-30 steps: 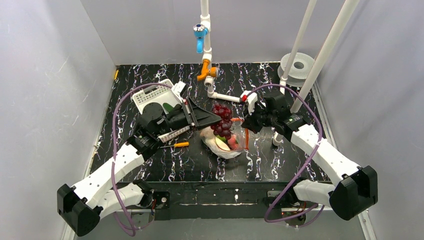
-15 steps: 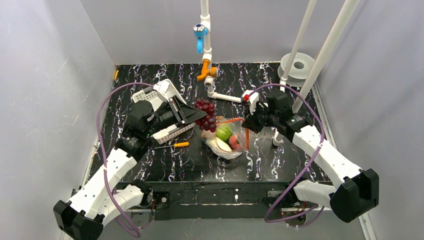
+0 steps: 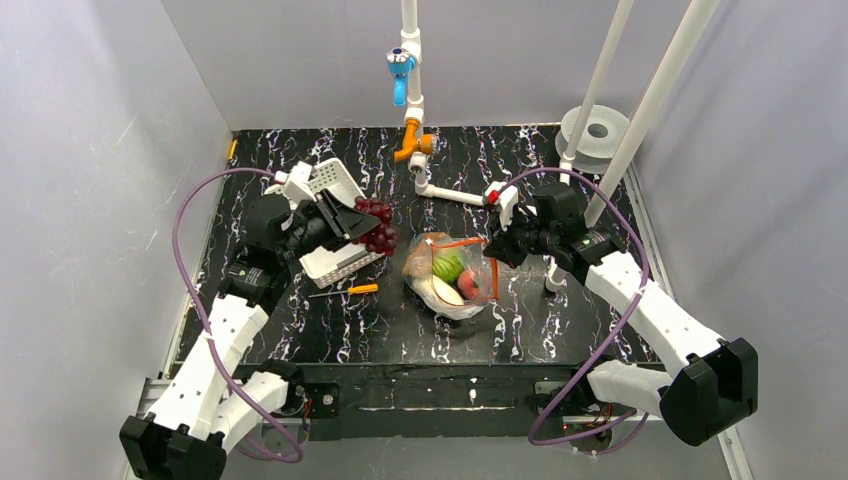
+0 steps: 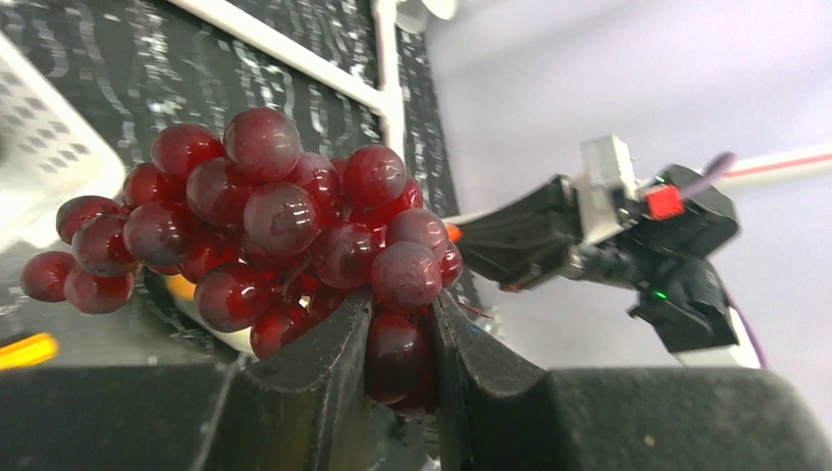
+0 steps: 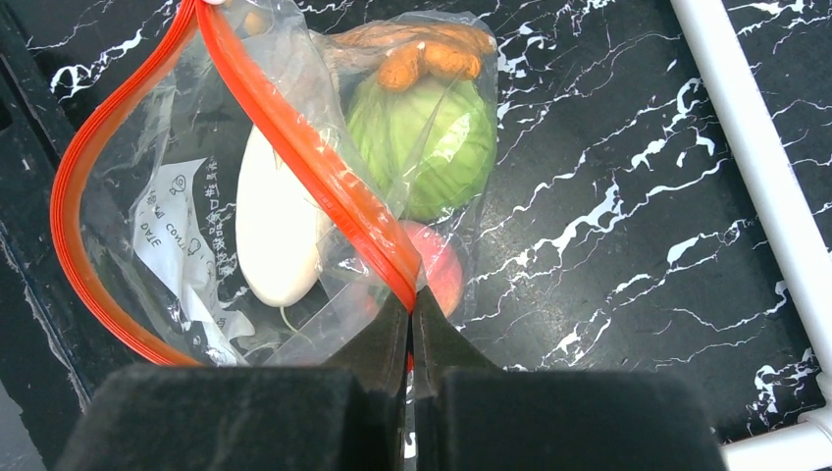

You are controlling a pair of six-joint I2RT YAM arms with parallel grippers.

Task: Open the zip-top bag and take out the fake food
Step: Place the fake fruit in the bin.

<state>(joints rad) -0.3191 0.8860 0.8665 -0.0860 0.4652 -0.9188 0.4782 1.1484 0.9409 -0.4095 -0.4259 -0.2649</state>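
The clear zip-top bag [image 3: 447, 277] lies mid-table with its orange-red strip [image 5: 314, 162] open. My right gripper [image 3: 493, 250] is shut on that strip at the bag's right edge [image 5: 410, 309]. Inside the bag are a green round vegetable [image 5: 427, 142], a white egg-shaped piece [image 5: 277, 226], a pink-red peach [image 5: 440, 275] and a small orange piece [image 5: 427, 61]. My left gripper [image 3: 358, 222] is shut on the dark red grape bunch [image 3: 377, 224], held above the table left of the bag. In the left wrist view the grapes [image 4: 275, 231] bulge above the fingers [image 4: 329, 363].
A white slotted basket [image 3: 328, 222] sits behind my left gripper. A small orange-handled tool [image 3: 358, 289] lies on the table left of the bag. White pipes [image 3: 447, 192] with an orange fitting [image 3: 413, 146] cross the back. A white spool [image 3: 595, 128] stands far right.
My left gripper has carried the grape bunch away from over the bag and to the left, toward the basket. The right gripper has kept its hold on the bag's strip.
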